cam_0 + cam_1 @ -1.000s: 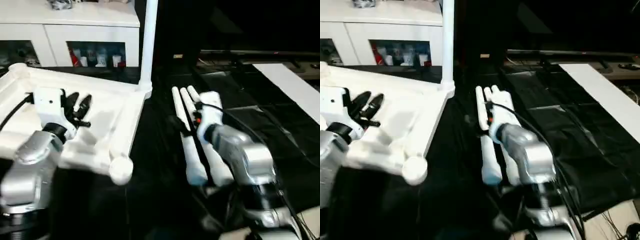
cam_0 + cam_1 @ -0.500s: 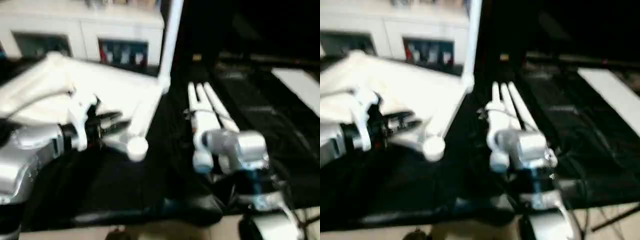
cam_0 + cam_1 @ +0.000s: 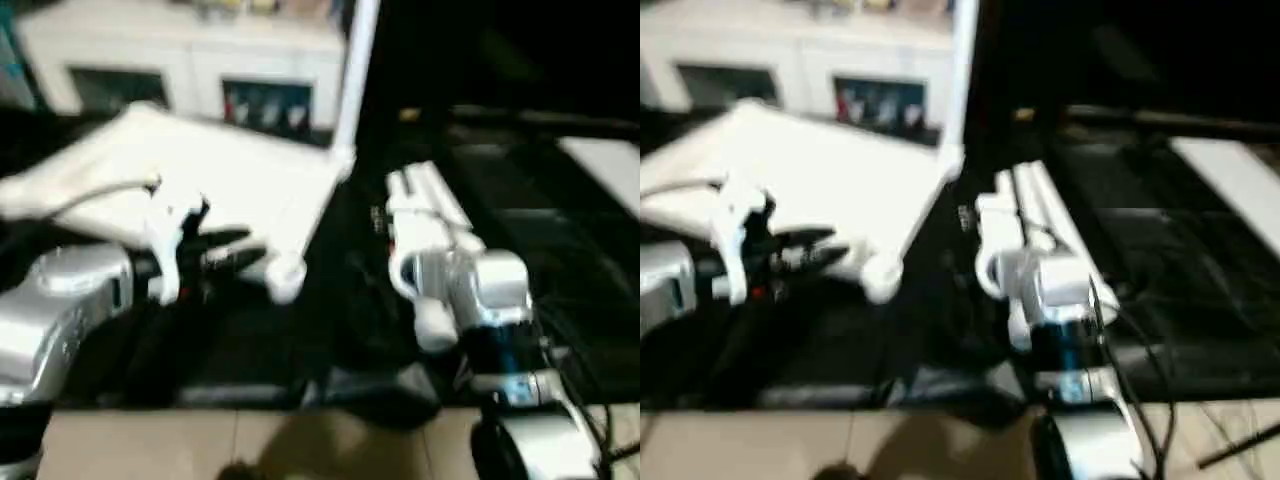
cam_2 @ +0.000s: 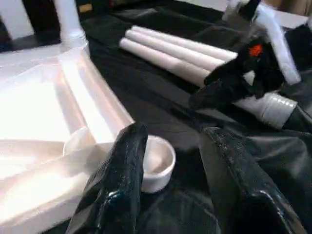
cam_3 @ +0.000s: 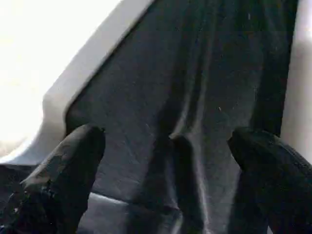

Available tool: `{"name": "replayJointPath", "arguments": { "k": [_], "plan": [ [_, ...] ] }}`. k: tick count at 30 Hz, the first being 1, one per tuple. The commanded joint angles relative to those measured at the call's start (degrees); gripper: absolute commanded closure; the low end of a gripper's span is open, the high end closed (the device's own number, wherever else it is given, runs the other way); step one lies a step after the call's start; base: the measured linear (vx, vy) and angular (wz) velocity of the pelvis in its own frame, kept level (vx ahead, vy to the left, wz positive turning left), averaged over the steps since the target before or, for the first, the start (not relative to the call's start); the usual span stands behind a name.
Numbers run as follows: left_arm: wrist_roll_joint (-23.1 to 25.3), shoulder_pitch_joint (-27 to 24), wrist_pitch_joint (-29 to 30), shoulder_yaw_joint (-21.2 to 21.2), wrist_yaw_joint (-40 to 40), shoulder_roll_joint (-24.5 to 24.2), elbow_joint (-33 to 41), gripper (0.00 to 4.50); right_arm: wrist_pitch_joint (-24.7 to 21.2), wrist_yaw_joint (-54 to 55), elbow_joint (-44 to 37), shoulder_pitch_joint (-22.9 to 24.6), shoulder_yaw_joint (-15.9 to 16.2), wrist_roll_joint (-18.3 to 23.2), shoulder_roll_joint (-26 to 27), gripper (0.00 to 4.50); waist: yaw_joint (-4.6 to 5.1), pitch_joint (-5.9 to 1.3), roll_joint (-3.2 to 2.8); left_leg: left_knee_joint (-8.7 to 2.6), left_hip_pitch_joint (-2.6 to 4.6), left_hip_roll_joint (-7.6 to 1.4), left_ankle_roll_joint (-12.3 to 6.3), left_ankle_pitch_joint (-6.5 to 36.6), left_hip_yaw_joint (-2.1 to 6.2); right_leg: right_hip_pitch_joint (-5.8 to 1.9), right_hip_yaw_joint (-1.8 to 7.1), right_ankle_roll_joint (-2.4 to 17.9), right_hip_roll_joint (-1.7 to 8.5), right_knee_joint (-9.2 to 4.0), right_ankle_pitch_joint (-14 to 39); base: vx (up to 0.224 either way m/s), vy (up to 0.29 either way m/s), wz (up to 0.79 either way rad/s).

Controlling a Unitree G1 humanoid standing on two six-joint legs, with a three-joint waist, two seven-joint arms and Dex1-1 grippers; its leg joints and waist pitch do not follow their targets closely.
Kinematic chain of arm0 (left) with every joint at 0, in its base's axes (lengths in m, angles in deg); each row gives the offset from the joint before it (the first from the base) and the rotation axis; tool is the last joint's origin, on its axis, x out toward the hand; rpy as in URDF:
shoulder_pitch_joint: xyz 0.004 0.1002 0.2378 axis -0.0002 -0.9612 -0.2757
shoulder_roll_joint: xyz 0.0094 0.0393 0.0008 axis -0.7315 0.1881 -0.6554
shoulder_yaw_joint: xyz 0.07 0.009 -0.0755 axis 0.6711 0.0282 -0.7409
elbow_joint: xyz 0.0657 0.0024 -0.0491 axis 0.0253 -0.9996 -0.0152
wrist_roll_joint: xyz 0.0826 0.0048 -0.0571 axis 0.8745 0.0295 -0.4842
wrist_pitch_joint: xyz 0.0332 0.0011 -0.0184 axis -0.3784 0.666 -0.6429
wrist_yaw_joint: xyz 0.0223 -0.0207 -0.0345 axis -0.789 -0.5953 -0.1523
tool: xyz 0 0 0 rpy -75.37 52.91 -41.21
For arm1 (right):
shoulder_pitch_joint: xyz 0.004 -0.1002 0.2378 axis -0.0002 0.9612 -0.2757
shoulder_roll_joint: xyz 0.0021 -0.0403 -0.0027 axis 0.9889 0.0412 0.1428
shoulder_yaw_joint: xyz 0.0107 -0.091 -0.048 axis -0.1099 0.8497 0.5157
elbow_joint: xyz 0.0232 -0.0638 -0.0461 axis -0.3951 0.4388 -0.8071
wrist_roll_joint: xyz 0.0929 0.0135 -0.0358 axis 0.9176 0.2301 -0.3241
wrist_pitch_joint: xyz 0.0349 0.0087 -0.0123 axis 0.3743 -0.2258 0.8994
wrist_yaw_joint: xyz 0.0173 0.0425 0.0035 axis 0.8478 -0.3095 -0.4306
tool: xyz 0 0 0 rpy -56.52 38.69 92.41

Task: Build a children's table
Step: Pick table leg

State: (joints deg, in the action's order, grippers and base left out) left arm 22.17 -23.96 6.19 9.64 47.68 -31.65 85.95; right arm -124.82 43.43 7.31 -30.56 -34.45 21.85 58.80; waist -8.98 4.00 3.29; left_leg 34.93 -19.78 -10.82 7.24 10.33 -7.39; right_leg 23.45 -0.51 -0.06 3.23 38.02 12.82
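Left gripper part-open beside tabletop corner socket, empty. Right gripper wide over black cloth. Risk: nudging loose legs rolling.

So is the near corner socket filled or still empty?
Empty: the socket shows an open round mouth, no leg in it. Three legs lie loose on the black cloth.
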Motion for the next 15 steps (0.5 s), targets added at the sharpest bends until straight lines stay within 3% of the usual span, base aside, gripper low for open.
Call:
{"name": "replayJointPath", "arguments": {
  "k": [1, 2, 3, 4, 5, 8, 11, 15],
  "plan": [
    [0.4, 1.1, -0.1, 0.6, 0.1, 0.4, 0.1, 2.46, -0.2, 1.1, -2.6, -1.3, -2.6, 0.2, -1.1, 0.00, 1.75, -3.11, -2.17, -5.96, 2.35, -0.85, 5.73, 28.2, -0.46, -0.39, 1.09, 4.9, 1.38, -5.92, 18.8, -0.061, 0.001, 0.10],
    [0.5, 1.5, 0.0, 0.9, -0.2, 0.6, 0.0, 2.46, -1.1, 1.0, -2.7, -1.7, -2.8, 0.2, -1.8, 0.00, 2.22, -2.67, -2.22, -5.83, 2.91, -0.59, 5.43, 33.0, -0.40, 0.33, 0.87, 3.6, 1.63, -7.32, 26.5, -0.061, 0.001, 0.10],
    [0.4, 1.6, 0.0, 1.0, -0.2, 0.7, 0.0, 2.46, -1.2, 1.0, -2.6, -1.8, -2.7, 0.3, -1.9, 0.00, 2.51, -2.61, -2.06, -5.77, 2.98, -0.44, 5.10, 34.2, -0.26, 0.18, 0.50, 2.8, 1.76, -7.88, 29.4, 0.000, 0.000, 0.00],
    [0.1, 1.8, 0.2, 1.2, -0.2, 0.8, 0.1, 2.46, -1.2, 1.2, -1.7, -2.0, -2.3, -0.1, -2.6, 0.00, 2.66, -2.65, -2.02, -6.26, 2.34, -0.35, 4.50, 33.8, 0.11, -0.85, 0.16, 1.2, 2.36, -8.41, 32.5, 0.000, 0.000, 0.00],
    [-0.1, 1.6, 0.2, 1.4, -0.1, 0.5, 0.4, 2.46, -0.5, 2.0, -0.9, -1.9, -2.5, -0.5, -2.8, 0.00, 2.76, -2.90, -1.83, -6.72, 1.47, -0.36, 4.18, 30.9, 0.31, -1.84, 0.27, 0.3, 2.94, -8.39, 32.4, 0.000, 0.000, 0.00],
    [0.0, 1.1, -0.2, 1.5, 0.0, 0.2, 0.4, 2.46, -0.1, 2.5, 0.7, -1.2, -2.8, -1.0, -3.0, 0.00, 3.65, -3.46, -1.75, -6.98, 0.39, -0.34, 4.48, 23.7, 0.11, -2.72, 0.34, 1.2, 3.23, -8.16, 26.1, 0.000, 0.000, 0.00],
    [0.3, 0.9, -0.1, 1.9, 0.0, 0.3, 0.5, 2.46, -0.4, 2.0, 2.5, -0.4, -2.6, -1.1, -3.5, 0.00, 4.19, -3.51, -1.42, -6.71, 0.10, -0.36, 4.52, 19.0, -0.31, -2.74, 0.33, 3.3, 3.07, -7.54, 19.9, 0.000, 0.000, 0.00],
    [0.4, 1.1, 0.1, 2.6, 0.3, 0.6, 0.5, 2.46, 0.3, 0.6, 5.4, 0.6, -2.5, -0.3, -3.6, 0.00, 4.34, -3.71, -1.31, -6.11, 0.35, -0.32, 3.92, 17.9, -0.71, -2.26, 0.33, 2.9, 3.12, -7.92, 23.4, 0.000, 0.000, 0.00]
  ]
}}
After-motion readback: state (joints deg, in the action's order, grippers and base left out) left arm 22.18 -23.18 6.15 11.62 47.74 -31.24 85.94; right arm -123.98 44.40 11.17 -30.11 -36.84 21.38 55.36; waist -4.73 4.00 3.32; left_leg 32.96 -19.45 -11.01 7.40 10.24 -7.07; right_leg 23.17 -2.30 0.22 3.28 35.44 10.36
